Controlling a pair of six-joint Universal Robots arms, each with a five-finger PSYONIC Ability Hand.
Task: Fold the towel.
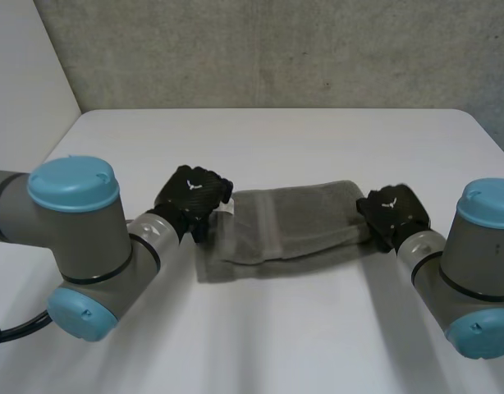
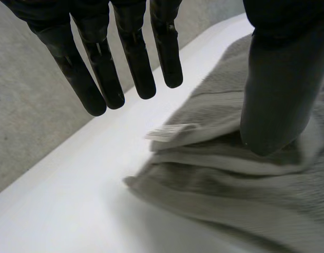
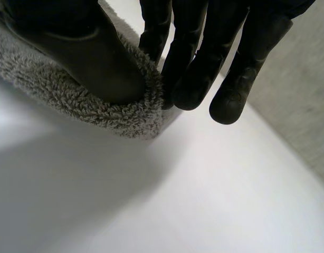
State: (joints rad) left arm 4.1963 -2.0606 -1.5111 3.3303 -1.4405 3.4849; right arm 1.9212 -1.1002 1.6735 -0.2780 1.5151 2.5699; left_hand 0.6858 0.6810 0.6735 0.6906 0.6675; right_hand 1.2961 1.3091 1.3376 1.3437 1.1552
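White table [image 1: 268, 328]: matt top, rounded far corners, bare surface running out past the fingertips of the left hand [image 2: 134, 63] and beneath the right hand [image 3: 196, 68]. Grey wall [image 1: 277, 49] beyond the far edge, rough and speckled (concrete-like), lying past both hands' fingertips. Paler smooth panel [image 1: 22, 66] meets it on the left hand's side.

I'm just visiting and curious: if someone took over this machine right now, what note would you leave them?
Left hand: open, fingers straight, thumb over the towel's left end.
Right hand: seems to pinch the right end between thumb and fingers.
Towel: a long strip on the table, between the hands.
Done: folded into layers lengthwise.
Left: probably bring one end over to the other.
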